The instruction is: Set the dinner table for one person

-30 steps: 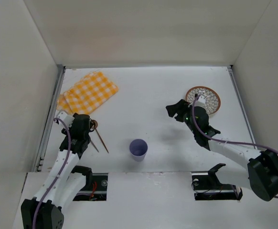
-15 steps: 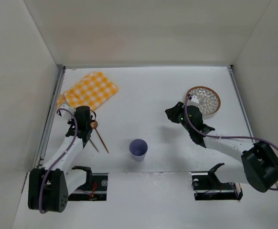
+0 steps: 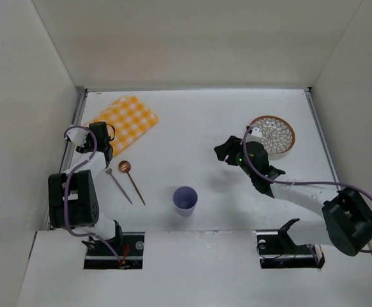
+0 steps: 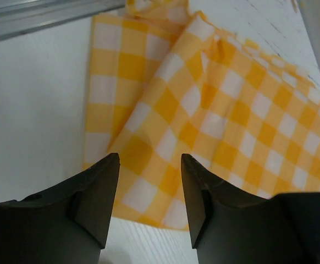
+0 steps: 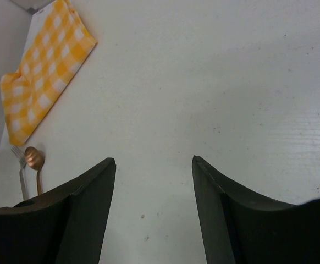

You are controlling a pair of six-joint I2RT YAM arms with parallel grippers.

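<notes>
The dinner table is the wide white surface. A yellow-and-white checked cloth lies at its far left, and my left gripper hovers over the cloth's near corner. Its jaws are open with nothing between them. Just right of that arm lie a copper spoon and a fork. A purple cup stands at the front middle. A patterned plate sits at the right. My right gripper is left of the plate, open and empty over bare table, facing the cloth.
White walls enclose the table on three sides, and a metal rail runs along the left edge beside the cloth. Both arm bases sit in cut-outs at the near edge. The spoon and fork show far off in the right wrist view.
My left arm has swung away from the cutlery, back and left to the cloth's near corner. My right gripper has shifted a little to the left, away from the plate.
</notes>
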